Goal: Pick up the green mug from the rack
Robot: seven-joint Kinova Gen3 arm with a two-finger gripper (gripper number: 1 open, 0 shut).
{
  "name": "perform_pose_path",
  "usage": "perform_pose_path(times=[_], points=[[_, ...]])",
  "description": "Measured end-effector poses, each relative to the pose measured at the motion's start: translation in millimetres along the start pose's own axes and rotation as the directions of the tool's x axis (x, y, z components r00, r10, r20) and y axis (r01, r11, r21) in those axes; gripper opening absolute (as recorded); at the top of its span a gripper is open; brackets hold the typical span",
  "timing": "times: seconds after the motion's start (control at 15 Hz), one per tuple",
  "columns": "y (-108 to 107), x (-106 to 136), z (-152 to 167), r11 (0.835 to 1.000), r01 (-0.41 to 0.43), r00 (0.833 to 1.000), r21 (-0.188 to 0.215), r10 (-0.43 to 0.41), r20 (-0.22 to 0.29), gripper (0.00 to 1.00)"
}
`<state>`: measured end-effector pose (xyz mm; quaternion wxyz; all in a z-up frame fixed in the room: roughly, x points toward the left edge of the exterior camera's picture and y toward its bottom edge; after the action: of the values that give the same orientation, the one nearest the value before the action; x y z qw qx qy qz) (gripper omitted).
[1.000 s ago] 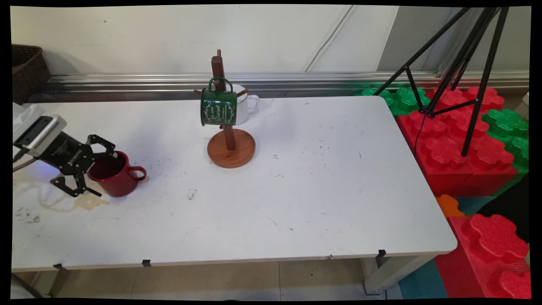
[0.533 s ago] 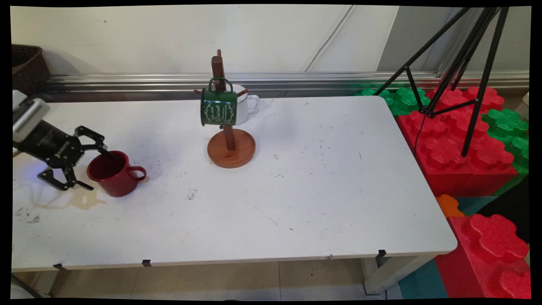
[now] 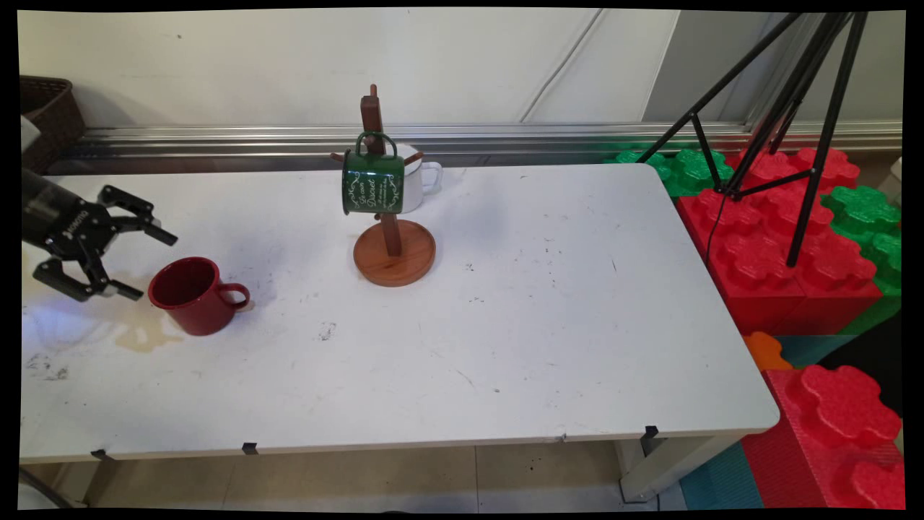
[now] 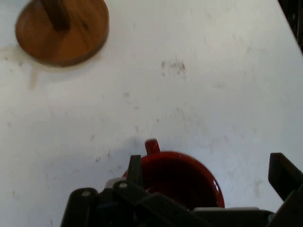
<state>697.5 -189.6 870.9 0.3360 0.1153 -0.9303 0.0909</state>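
Observation:
A red mug (image 3: pixel 193 295) stands upright on the white table (image 3: pixel 505 325) at the left, its handle pointing right. My gripper (image 3: pixel 151 265) hovers just left of it and a little above, open, with nothing between its fingers and no contact with the mug. In the hand view the red mug (image 4: pixel 182 177) sits low in the picture between the two black fingers (image 4: pixel 134 169), handle away from me. A wooden mug tree (image 3: pixel 386 238) stands mid-table with a green mug (image 3: pixel 372 182) and a white mug (image 3: pixel 419 180) hanging on it.
My gripper's yellowish shadow (image 3: pixel 148 336) lies on the table beside the red mug. A dark basket (image 3: pixel 45 115) sits at the back left. Red and green foam blocks (image 3: pixel 787 238) and a black tripod (image 3: pixel 787 130) stand off the table's right end.
My gripper has drawn back from the red mug's rim, moving left and upward, clear of the mug. The mug stays where it stood.

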Motion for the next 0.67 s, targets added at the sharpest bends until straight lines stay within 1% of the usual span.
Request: perform_pose_path(times=[0.13, 0.27, 0.47, 0.67], points=[[-0.3, 2.6, -7.1, 0.999, 0.034, 0.999, 0.004, -0.033, -0.033, 1.00], [-0.5, 7.0, -16.6, 0.997, 0.080, 0.993, 0.008, -0.079, -0.085, 1.00], [-0.9, 11.2, -22.7, 0.994, 0.112, 0.986, 0.007, -0.110, -0.126, 1.00], [-1.9, 16.1, -27.5, 0.989, 0.147, 0.974, 0.004, -0.144, -0.173, 1.00]])
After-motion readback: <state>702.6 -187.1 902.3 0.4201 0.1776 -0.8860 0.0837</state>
